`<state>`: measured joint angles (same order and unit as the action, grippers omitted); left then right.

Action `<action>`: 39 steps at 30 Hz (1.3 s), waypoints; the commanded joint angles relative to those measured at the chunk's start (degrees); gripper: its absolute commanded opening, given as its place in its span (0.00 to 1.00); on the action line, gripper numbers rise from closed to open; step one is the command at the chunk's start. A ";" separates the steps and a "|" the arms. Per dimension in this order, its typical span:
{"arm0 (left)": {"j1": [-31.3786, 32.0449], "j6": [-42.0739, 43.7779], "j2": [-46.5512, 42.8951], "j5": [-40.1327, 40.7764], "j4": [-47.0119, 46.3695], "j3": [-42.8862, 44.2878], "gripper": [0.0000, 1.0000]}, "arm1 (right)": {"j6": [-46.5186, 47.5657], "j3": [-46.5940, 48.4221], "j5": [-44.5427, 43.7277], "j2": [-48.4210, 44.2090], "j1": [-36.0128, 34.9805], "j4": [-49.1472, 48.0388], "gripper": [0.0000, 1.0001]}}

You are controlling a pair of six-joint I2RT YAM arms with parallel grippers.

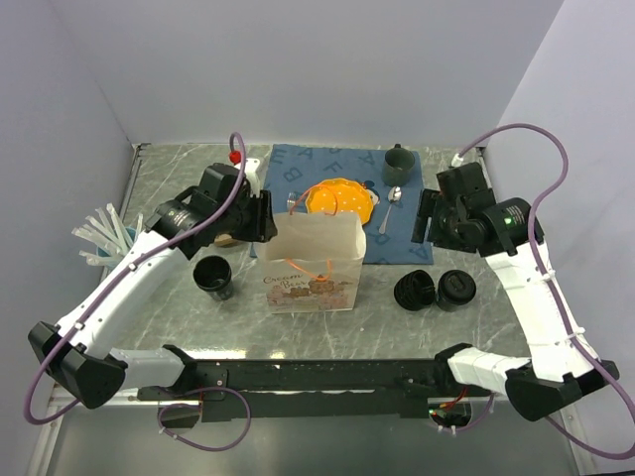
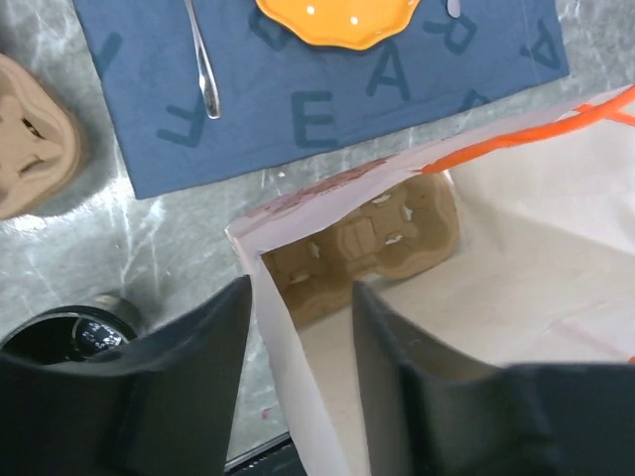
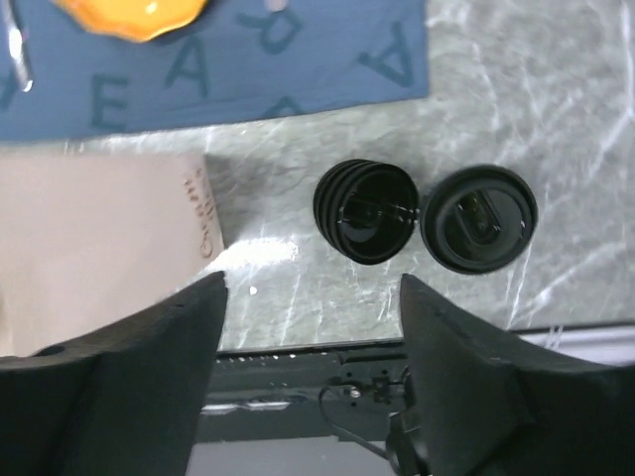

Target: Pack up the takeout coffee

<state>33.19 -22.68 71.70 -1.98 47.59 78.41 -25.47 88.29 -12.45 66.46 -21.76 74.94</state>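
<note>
The takeout coffee, a small black tapered cup (image 1: 213, 276), stands open left of the white paper bag (image 1: 310, 263). In the left wrist view it shows at the bottom left (image 2: 69, 337), partly behind a finger. My left gripper (image 1: 265, 222) is open at the bag's left rear corner. Its fingers (image 2: 303, 293) straddle the bag's wall (image 2: 288, 347), one outside and one inside. A brown cardboard cup carrier (image 2: 367, 243) lies inside the bag. A black ribbed object (image 3: 365, 210) and a black cup with its lid (image 3: 479, 218) on sit right of the bag. My right gripper (image 3: 310, 288) is open and empty above them.
A blue placemat (image 1: 298, 169) at the back holds an orange plate (image 1: 340, 196), a fork, a spoon (image 1: 391, 203) and a dark green mug (image 1: 398, 162). A light blue cup of clear straws (image 1: 99, 248) stands far left. A second cardboard carrier (image 2: 30, 134) lies by the mat.
</note>
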 commanded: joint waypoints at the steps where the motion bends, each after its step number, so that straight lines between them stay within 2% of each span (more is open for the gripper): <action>1: -0.23 1.41 -3.14 -0.93 -2.94 -0.10 0.59 | -6.07 -0.31 -5.21 0.77 3.46 3.89 0.86; 3: -0.14 -0.77 -4.02 1.79 -2.86 0.42 0.75 | -9.14 -0.92 -6.27 2.27 5.31 6.53 0.89; 5: -0.23 -1.49 -5.16 4.06 -3.03 0.43 0.85 | -10.64 -3.20 -7.24 2.36 8.21 6.72 0.94; 6: -0.14 -2.02 -5.43 6.87 -2.95 0.08 0.96 | -11.08 -4.08 -7.33 2.01 9.35 6.45 0.95; 7: -0.14 -2.02 -5.95 8.03 -2.95 -0.01 0.99 | -11.61 -6.18 -6.98 1.49 12.41 5.93 0.95; 11: -0.14 -3.69 -6.75 11.82 -1.46 -0.01 0.97 | -9.42 -13.39 -2.17 -2.20 21.46 -0.48 0.91; 14: -0.14 -4.65 -6.84 11.99 0.13 0.16 0.97 | -10.30 -17.01 -1.79 -0.81 27.10 -2.07 0.89; 17: -0.14 -5.62 -9.02 12.96 -1.01 -1.24 0.97 | -9.86 -19.99 -1.45 0.43 29.13 -6.02 0.89; 18: -0.14 -5.97 -9.56 13.40 -1.10 -2.20 0.97 | -9.42 -20.70 1.08 0.69 30.62 -7.16 0.89; 23: -0.14 -6.33 -12.11 14.01 -1.89 -3.97 0.97 | -9.94 -21.93 4.79 4.73 31.25 -9.72 0.89; 27: -0.14 -5.02 -11.94 15.25 -1.28 -3.79 0.97 | -11.26 -25.09 4.10 4.83 31.25 -10.77 0.89; 29: -0.14 -4.57 -11.94 15.86 -1.10 -3.97 0.97 | -11.26 -26.06 2.96 4.39 31.25 -11.30 0.91; 30: -0.14 -4.48 -11.94 16.04 -0.84 -4.23 0.97 | -11.35 -26.59 2.43 4.47 31.25 -11.13 0.96; 32: -0.14 -4.39 -12.02 16.22 -0.75 -4.49 0.97 | -11.35 -26.68 1.73 4.82 31.25 -10.60 0.99; 39: -0.14 -4.31 -13.08 18.76 -1.27 -4.58 0.97 | -10.56 -28.26 1.02 3.94 31.34 -12.01 0.95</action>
<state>33.19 -27.68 60.25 13.85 47.81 74.22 -35.75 61.17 -9.26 71.79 9.28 64.71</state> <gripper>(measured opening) 0.969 0.963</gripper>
